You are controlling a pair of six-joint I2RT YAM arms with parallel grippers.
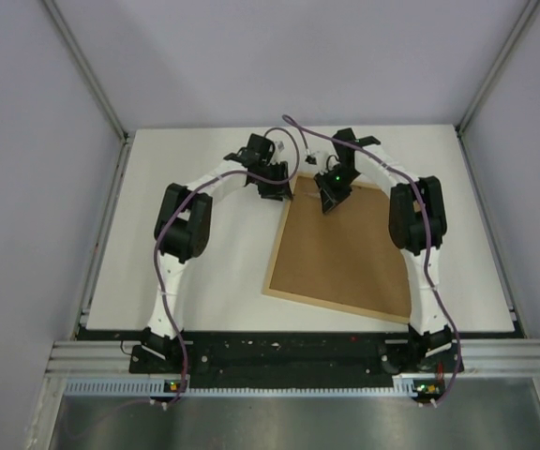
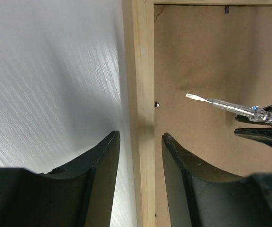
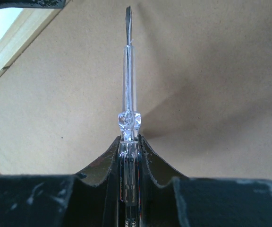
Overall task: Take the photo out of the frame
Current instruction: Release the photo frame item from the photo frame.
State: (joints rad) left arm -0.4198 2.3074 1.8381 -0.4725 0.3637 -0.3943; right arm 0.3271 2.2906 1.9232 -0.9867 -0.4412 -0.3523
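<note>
The frame [image 1: 345, 253] lies face down on the white table, its brown fibreboard back up. The photo is hidden under it. My left gripper [image 2: 140, 137] is open, its jaws straddling the frame's light-wood left rail [image 2: 143, 71]; I cannot tell if they touch it. It sits at the frame's far left corner in the top view [image 1: 275, 187]. My right gripper [image 3: 129, 139] is shut on a clear-handled flat screwdriver [image 3: 128, 71]. The tip hangs over the backing board [image 3: 211, 71], pointing toward the left rail, and the tool also shows in the left wrist view [image 2: 221, 105].
A small metal retaining tab [image 2: 157, 104] sits at the inner edge of the left rail, another [image 2: 226, 9] at the far rail. The white table [image 1: 204, 281] lies left of the frame. Grey walls close in the back and sides.
</note>
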